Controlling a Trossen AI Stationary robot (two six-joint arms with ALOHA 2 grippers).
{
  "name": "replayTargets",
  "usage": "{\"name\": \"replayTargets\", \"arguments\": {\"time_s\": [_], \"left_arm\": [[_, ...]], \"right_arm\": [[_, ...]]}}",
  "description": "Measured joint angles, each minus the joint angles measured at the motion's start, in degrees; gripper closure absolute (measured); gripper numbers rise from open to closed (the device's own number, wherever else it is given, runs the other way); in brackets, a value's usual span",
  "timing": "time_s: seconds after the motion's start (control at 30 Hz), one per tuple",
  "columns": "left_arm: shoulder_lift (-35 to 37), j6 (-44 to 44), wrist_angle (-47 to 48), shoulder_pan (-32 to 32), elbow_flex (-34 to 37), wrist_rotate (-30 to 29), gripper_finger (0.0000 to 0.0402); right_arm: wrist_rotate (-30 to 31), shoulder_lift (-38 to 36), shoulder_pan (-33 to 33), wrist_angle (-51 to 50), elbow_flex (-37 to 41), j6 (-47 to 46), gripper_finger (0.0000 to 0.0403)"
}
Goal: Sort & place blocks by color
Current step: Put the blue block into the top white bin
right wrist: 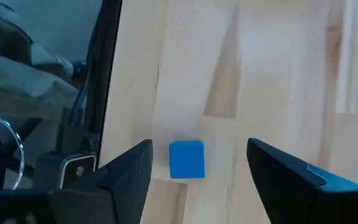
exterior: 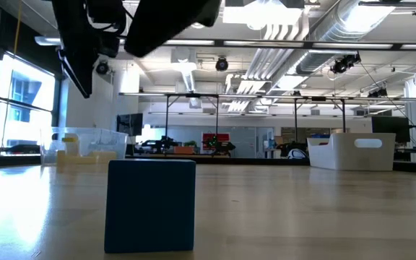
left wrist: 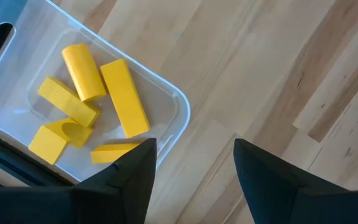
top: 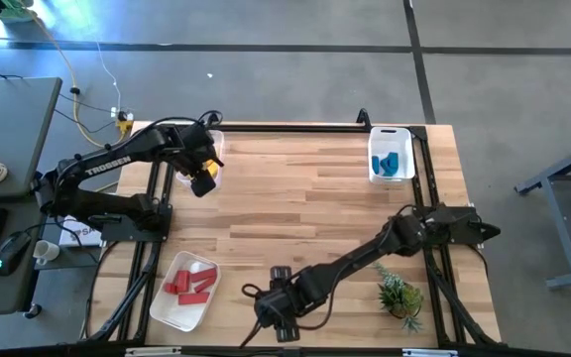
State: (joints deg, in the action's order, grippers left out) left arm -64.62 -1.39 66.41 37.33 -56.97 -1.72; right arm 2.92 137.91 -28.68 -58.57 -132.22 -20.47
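The counter [top: 305, 198] is a pale wood-plank top in a black frame, standing on a grey floor with a desk, keyboard and mouse off to the left arm's side. From the low view the room behind is a large open workshop with ceiling ducts, lights and windows.

Seen from above, three white trays sit at the edges: one with red blocks [top: 191, 283] at the near left, one with blue blocks [top: 390, 164] at the far right, and one at the far left under the left arm. A small green plant [top: 399, 295] stands near the right arm's base.

The left gripper [left wrist: 194, 165] hangs released beside the far-left tray [left wrist: 173, 99]; its wrist view shows the yellow blocks [left wrist: 92, 102] lying inside.

The right gripper [right wrist: 197, 165] is at the near edge, fingers spread and holding nothing. A lone blue cube [right wrist: 186, 159] rests on the wood between them, hidden from the high view by the arm. The low view shows that cube [exterior: 150, 206] close up, flat on the counter.
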Motion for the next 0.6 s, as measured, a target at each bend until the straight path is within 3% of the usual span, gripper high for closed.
{"name": "replayTargets", "arguments": {"time_s": [0.6], "left_arm": [[0.0,0.1,-0.3,-0.3,0.0,-0.2,0.0200]], "right_arm": [[-1.9,7.4,-0.6,0.1,0.0,-1.6,0.0155]]}}
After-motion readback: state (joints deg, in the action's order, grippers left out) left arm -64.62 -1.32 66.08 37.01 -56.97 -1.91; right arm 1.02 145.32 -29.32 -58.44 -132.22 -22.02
